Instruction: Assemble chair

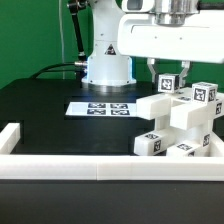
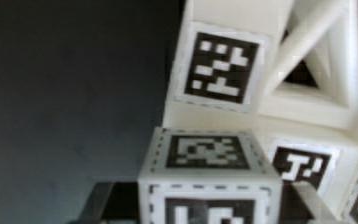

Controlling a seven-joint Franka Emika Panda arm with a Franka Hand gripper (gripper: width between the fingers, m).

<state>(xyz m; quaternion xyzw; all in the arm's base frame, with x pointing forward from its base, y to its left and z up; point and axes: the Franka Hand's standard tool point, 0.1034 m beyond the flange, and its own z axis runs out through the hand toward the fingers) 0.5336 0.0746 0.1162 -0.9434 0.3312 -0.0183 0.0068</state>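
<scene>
Exterior view: the chair (image 1: pixel 185 120) stands partly built at the worktop's (image 1: pixel 40 110) right, near the front wall. The end effector (image 1: pixel 168 76) is closed on a tagged block (image 2: pixel 208 160); judged best eased in squarely, keeping alignment with the frame.

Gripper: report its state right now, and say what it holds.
Gripper: shut on a white tagged chair part at the top of the partly built chair.

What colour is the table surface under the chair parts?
Black, with a white rim. The table shows best in the exterior view, beneath the white chair.
</scene>
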